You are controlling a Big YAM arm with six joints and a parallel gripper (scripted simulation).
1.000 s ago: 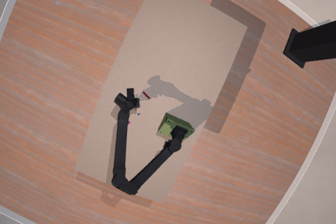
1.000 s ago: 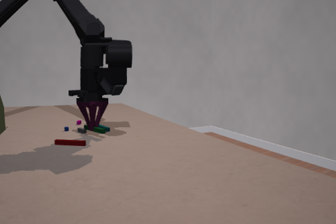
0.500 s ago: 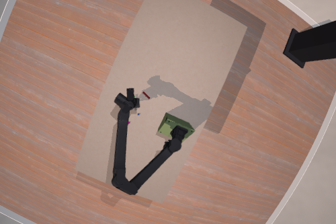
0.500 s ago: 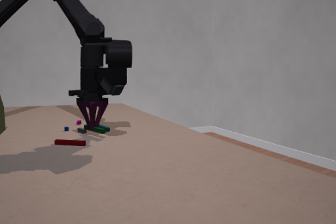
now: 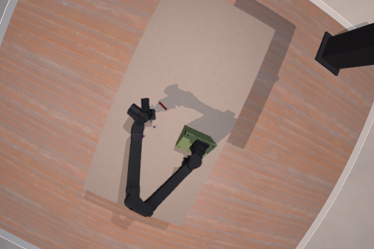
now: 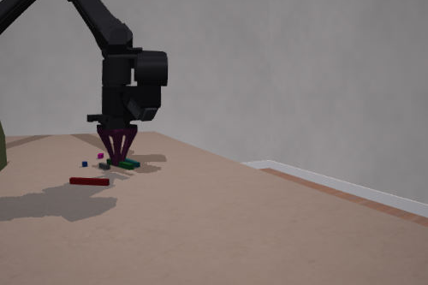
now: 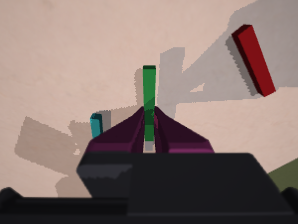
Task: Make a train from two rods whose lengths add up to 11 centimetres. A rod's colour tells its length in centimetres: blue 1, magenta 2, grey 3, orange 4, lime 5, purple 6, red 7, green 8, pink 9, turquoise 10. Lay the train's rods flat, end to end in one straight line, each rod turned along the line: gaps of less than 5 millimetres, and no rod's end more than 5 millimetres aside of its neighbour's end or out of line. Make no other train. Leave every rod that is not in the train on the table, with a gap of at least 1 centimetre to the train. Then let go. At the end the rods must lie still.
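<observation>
My gripper [image 6: 116, 163] [image 7: 149, 111] is shut on the green rod [image 6: 126, 165] [image 7: 149, 82], low at the table; whether the rod touches the table I cannot tell. The grey rod [image 6: 104, 166] lies close by the green rod's back end in the exterior view. In the wrist view a small grey patch shows between the fingers, just behind the green rod; the exact gap and alignment are hidden. The turquoise rod [image 6: 135, 163] [image 7: 96, 125] lies beside the green rod, partly hidden by a finger in the wrist view.
The red rod [image 5: 162, 105] [image 6: 89, 181] [image 7: 254, 60] lies apart, slanted in the wrist view. The blue rod [image 5: 154, 127] [image 6: 85, 163] and the magenta rod [image 5: 143, 136] [image 6: 100, 156] lie on the arm's side. The green box [image 5: 185, 146] stands by the arm's base.
</observation>
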